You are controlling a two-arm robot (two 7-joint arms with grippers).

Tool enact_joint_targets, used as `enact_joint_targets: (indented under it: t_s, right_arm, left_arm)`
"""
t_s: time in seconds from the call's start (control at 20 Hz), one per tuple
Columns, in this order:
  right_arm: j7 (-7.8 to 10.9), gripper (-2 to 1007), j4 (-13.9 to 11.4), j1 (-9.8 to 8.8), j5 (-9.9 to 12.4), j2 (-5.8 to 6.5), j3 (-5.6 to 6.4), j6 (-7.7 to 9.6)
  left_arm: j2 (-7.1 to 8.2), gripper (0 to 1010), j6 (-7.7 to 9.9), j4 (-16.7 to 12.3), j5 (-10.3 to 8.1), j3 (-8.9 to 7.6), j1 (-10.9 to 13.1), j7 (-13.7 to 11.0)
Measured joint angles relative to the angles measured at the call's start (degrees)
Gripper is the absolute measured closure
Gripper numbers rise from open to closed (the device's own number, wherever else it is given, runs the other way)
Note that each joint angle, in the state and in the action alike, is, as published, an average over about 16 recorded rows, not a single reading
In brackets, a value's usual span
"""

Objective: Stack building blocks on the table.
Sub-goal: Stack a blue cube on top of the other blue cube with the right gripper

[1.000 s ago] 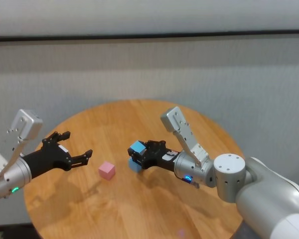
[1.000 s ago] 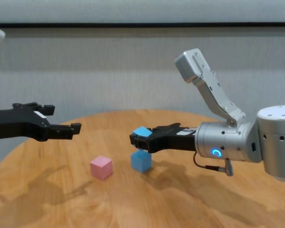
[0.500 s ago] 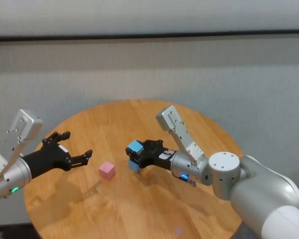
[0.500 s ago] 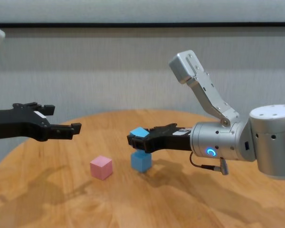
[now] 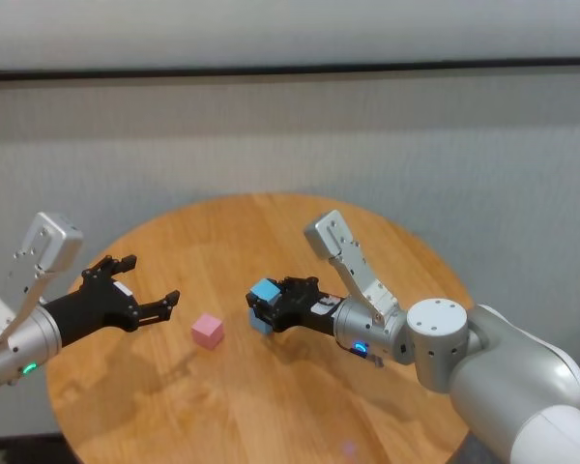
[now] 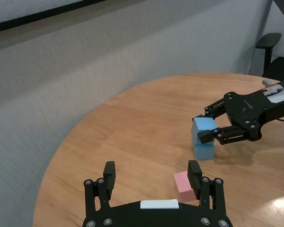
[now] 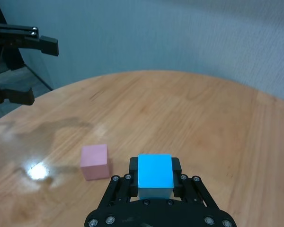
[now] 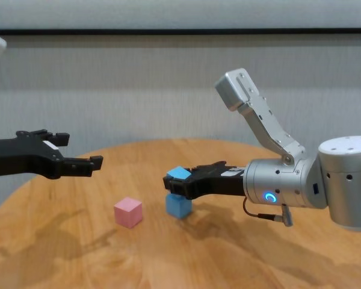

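My right gripper point(image 5: 264, 306) point(image 8: 175, 182) is shut on a light blue block point(image 5: 264, 292) point(image 8: 178, 173) point(image 7: 155, 172) and holds it right on top of the second light blue block point(image 5: 260, 321) point(image 8: 178, 206) point(image 6: 203, 150) on the round wooden table point(image 5: 271, 406). In the left wrist view the held block point(image 6: 203, 126) sits on the lower one. The pale pink block point(image 5: 208, 331) point(image 8: 128, 212) point(image 7: 94, 161) point(image 6: 183, 184) lies on the table to the left of them. My left gripper point(image 5: 155, 290) point(image 8: 78, 153) is open and empty, hovering above the table left of the pink block.
A grey wall point(image 5: 290, 145) stands behind the table. A dark chair point(image 6: 269, 42) shows at the edge of the left wrist view. Bare tabletop lies in front of the blocks point(image 8: 168, 259).
My right gripper has lowered the held blue block until it rests on or just above the lower blue block. The left arm has not moved.
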Motion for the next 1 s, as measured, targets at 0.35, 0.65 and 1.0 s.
enact_joint_targets:
  t_s: [0.35, 0.65, 1.0]
  right_arm:
    - [0.14, 637, 0.9, 0.16, -0.7, -0.22, 0.73, -0.04]
    - [0.23, 637, 2.0, 0.61, -1.3, -0.60, 1.45, -0.40]
    - [0.31, 637, 3.3, 1.18, -1.9, -1.06, 2.24, -0.89]
  left_arm:
    - [0.00, 8, 0.00, 0.0, 0.00, 0.00, 0.0, 0.0]
    - [0.00, 8, 0.00, 0.0, 0.00, 0.00, 0.0, 0.0]
    - [0.00, 8, 0.00, 0.0, 0.00, 0.00, 0.0, 0.0]
